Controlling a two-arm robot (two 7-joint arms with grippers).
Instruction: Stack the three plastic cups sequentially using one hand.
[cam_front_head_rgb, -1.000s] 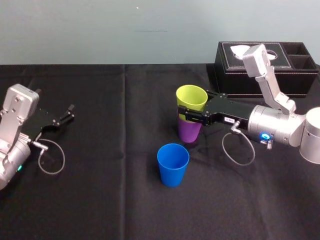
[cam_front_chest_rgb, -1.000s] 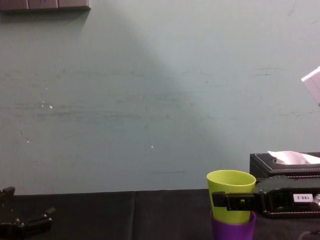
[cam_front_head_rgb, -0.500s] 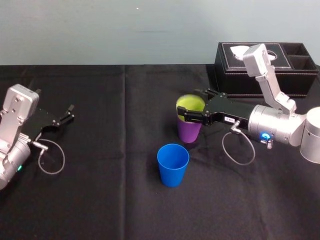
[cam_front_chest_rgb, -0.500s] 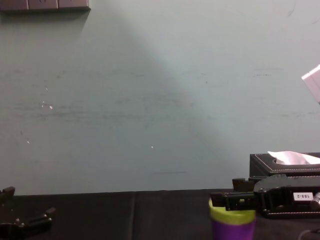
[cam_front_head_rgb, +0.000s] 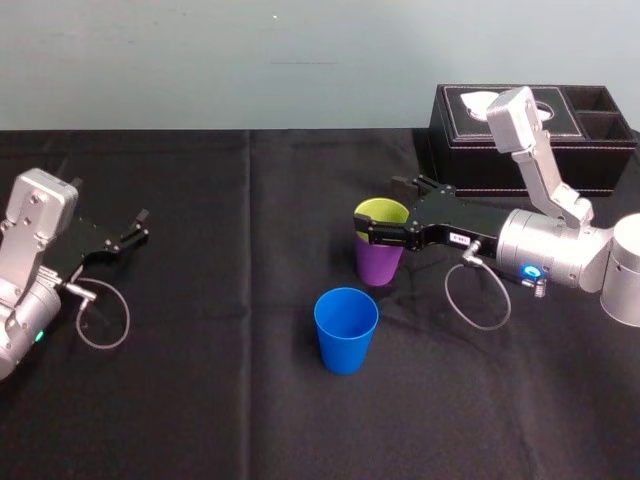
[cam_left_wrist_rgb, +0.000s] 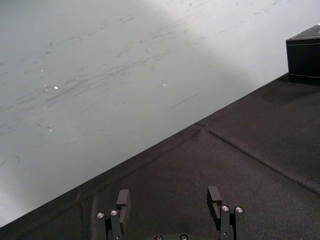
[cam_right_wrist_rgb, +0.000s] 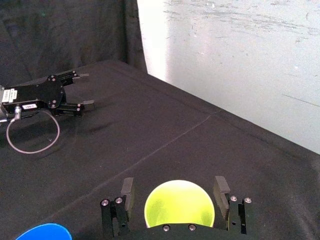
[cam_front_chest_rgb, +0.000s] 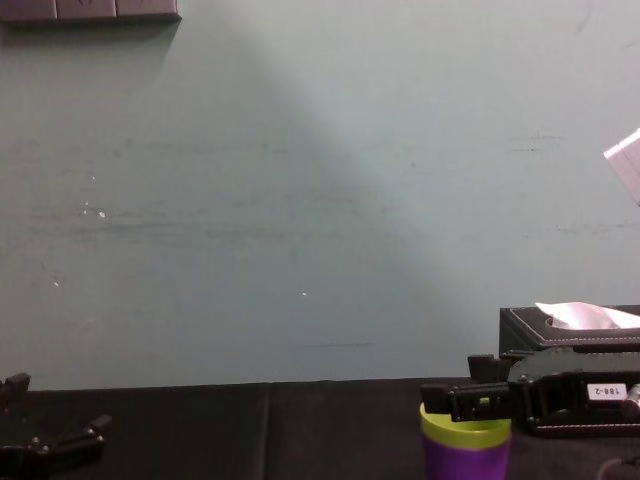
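A black-clothed table spreads across the head view. A black leather tissue box stands at its far edge, at about 1 o'clock from the table's middle, with white tissue showing at the top.

The right gripper reaches in from 3 o'clock, a small white label on its black body. Its fingers are spread wide and stand on either side of the rim of the yellow-green cup. In the right wrist view a gap shows between each finger and the rim, so it grips nothing.

The left gripper rests low over the cloth at 9 o'clock, well apart from the cups. Its fingers are parted with nothing between them.

The yellow-green cup sits upright, nested deep in the purple cup, with just its rim band above the purple one. This pair stands just right of the table's middle. The blue cup stands upright on its own, mouth up, near the pair at its 7 o'clock, not touching it.
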